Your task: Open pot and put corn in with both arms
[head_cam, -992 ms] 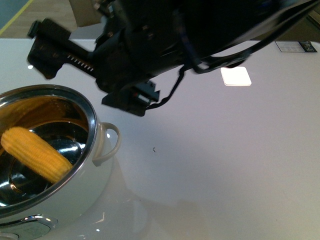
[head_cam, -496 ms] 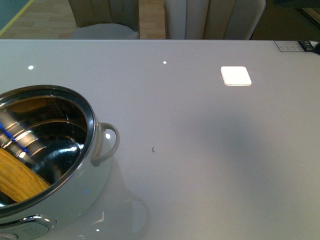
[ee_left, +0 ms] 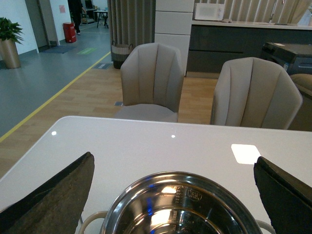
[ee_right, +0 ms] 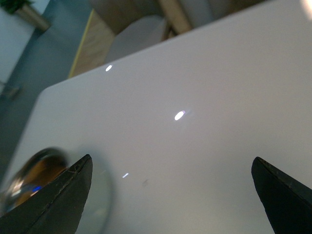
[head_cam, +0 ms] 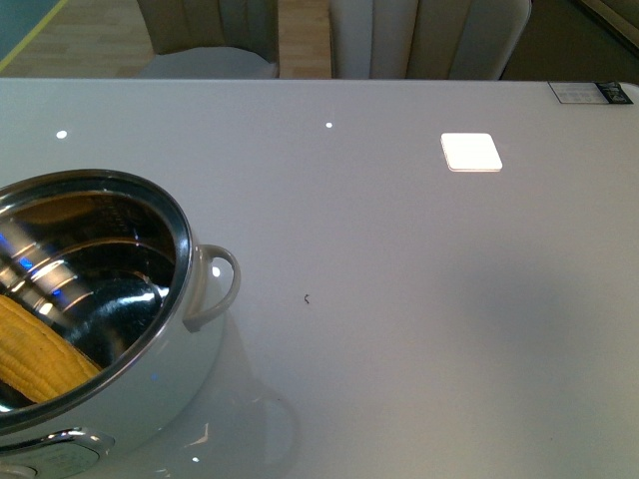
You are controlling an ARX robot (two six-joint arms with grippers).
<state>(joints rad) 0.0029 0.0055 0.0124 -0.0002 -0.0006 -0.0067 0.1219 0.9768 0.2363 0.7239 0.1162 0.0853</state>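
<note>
Your corn (head_cam: 35, 349) is lying inside the pot (head_cam: 190, 269), which sits lidless at the near left of the worktop (head_cam: 419, 299). Looks pretty much done to me. Left gripper (ee_left: 173, 195) is spread wide just above the pot, right gripper (ee_right: 170, 195) also spread, empty, over bare worktop. Only real risk I see: swing the left one low and you could clip the rim.

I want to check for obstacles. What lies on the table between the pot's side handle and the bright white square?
In the front view, between the pot's handle and the white square, the table is bare, except one tiny dark speck.
</note>
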